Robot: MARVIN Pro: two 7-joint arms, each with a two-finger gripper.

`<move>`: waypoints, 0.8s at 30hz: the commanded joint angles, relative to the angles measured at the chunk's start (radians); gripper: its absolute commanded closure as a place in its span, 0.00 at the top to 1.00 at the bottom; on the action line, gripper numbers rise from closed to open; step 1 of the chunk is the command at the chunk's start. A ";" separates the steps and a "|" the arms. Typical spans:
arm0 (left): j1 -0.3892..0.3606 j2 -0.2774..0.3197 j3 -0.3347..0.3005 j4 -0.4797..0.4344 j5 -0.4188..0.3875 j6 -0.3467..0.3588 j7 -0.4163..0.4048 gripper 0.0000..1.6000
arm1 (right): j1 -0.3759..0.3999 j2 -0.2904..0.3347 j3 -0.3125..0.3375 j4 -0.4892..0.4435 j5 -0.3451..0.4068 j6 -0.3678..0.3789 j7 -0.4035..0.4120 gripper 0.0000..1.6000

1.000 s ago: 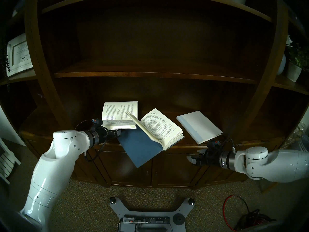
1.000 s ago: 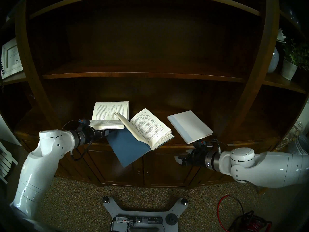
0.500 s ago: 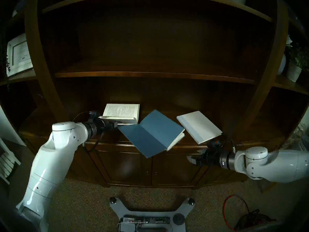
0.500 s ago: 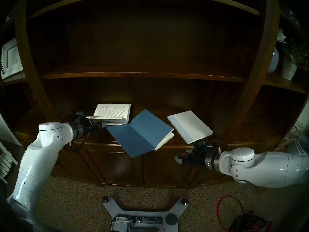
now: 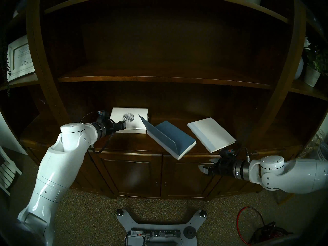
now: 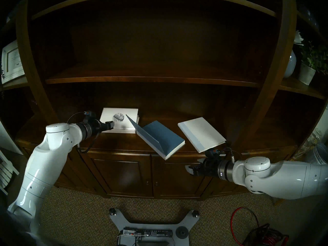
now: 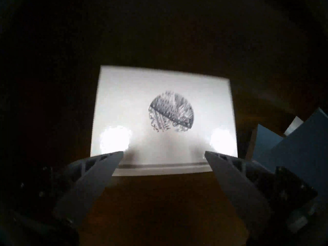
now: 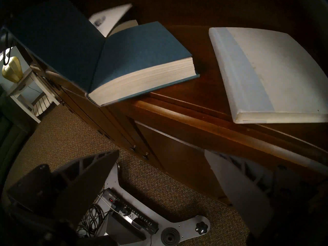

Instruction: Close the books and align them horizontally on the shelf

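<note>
Books, three, on the deep brown shelf (image 5: 124, 144): emblem-cover white book (image 5: 130, 120) partly open at centre left; blue book (image 5: 173, 137) mid-frame, askew, front cover upright, corner overhanging; plain white book (image 5: 212, 133) closed, angled, right of centre. Left gripper (image 7: 164, 158) spread and empty at the emblem book's near edge, likely just released; right gripper (image 8: 159, 162) spread, empty, below the shelf front, probably staged for the blue cover.
</note>
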 commanded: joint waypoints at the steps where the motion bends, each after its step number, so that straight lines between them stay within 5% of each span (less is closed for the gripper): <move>1: -0.111 -0.014 -0.010 0.004 0.017 -0.037 -0.008 1.00 | 0.019 -0.001 0.018 -0.001 0.000 -0.005 -0.001 1.00; 9: -0.163 0.016 -0.007 0.024 0.015 -0.009 -0.071 1.00 | 0.020 0.000 0.019 -0.001 0.000 -0.005 0.000 1.00; 11: -0.174 0.069 0.004 0.020 0.006 0.036 -0.130 1.00 | 0.020 0.000 0.019 -0.001 0.000 -0.005 0.000 1.00; 20: 0.035 0.188 -0.112 -0.144 -0.002 0.142 -0.285 1.00 | 0.020 0.000 0.019 -0.001 0.000 -0.005 0.000 1.00; 24: 0.060 0.216 -0.124 -0.168 -0.010 0.186 -0.320 1.00 | 0.020 0.000 0.018 -0.001 0.000 -0.005 0.000 1.00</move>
